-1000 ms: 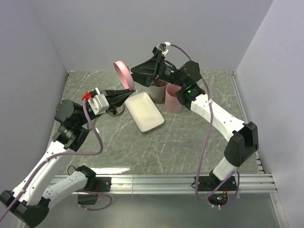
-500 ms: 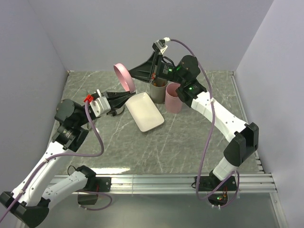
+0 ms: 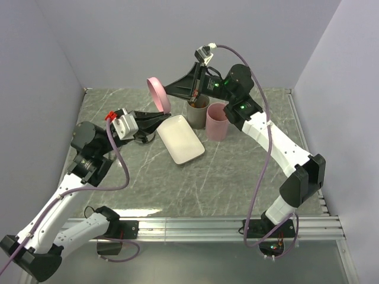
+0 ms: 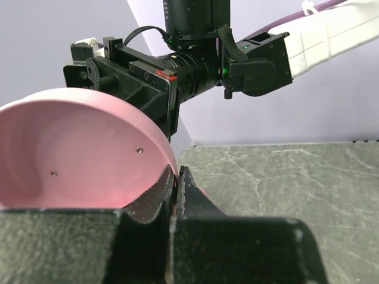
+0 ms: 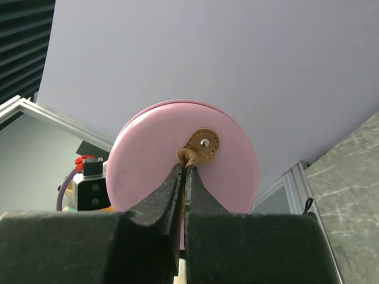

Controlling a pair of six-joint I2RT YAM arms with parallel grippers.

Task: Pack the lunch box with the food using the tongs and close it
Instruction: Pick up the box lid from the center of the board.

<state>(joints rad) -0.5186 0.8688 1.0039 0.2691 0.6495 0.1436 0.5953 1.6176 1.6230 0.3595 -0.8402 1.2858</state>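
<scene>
Just closed the right pincer (image 5: 183,169) on the brown strap (image 5: 201,144) of the pink lid (image 5: 148,160), with the left pincer (image 4: 176,175) clamped on the rim. Looks set for a handover toward the lunch box (image 3: 216,122) on the surface (image 3: 237,171) beside the tray (image 3: 180,139).

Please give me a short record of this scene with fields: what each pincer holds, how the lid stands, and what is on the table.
left pincer: shut on the rim of the pink lid
right pincer: shut on the lid's brown strap
lid: held on edge in the air, on neither canister
on table: white tray, grey canister, pink canister beside it
</scene>
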